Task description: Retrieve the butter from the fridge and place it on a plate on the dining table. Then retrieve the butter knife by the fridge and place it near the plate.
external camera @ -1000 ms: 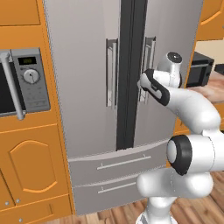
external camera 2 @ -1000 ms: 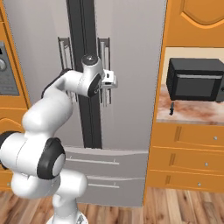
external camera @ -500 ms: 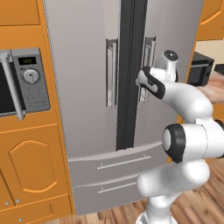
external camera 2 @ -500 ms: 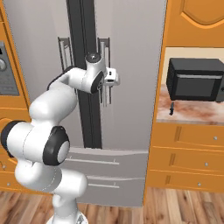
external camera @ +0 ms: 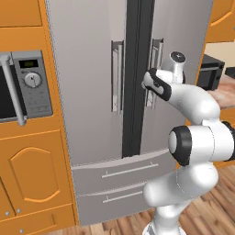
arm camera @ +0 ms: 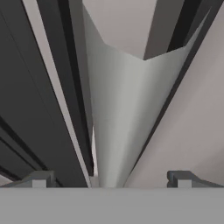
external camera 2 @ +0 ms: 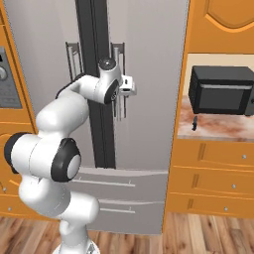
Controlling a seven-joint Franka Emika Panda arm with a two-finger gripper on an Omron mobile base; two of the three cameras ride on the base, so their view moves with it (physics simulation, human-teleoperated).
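The grey steel fridge (external camera: 92,69) (external camera 2: 149,49) stands shut, so the butter is hidden. My gripper (external camera: 149,90) (external camera 2: 120,101) (arm camera: 109,178) is open at the right door's vertical bar handle (external camera: 156,50) (external camera 2: 120,52). In the hand view the pale handle bar (arm camera: 118,109) runs up between the two fingertips (arm camera: 38,179), with no contact visible. The slim dark butter knife (external camera 2: 194,123) lies on the marbled counter to the right of the fridge, under the black microwave. The plate and the dining table are out of view.
A black microwave (external camera 2: 221,89) (external camera: 211,71) sits in the counter niche right of the fridge. A grey built-in microwave with a dial (external camera: 30,87) is on the left. Orange cabinets (external camera 2: 213,173) flank the fridge, and two fridge drawers (external camera: 119,176) lie below the doors.
The hand has moved a little left and in toward the right door handle, with the elbow swinging up. The jaws stayed open and the fridge stayed shut.
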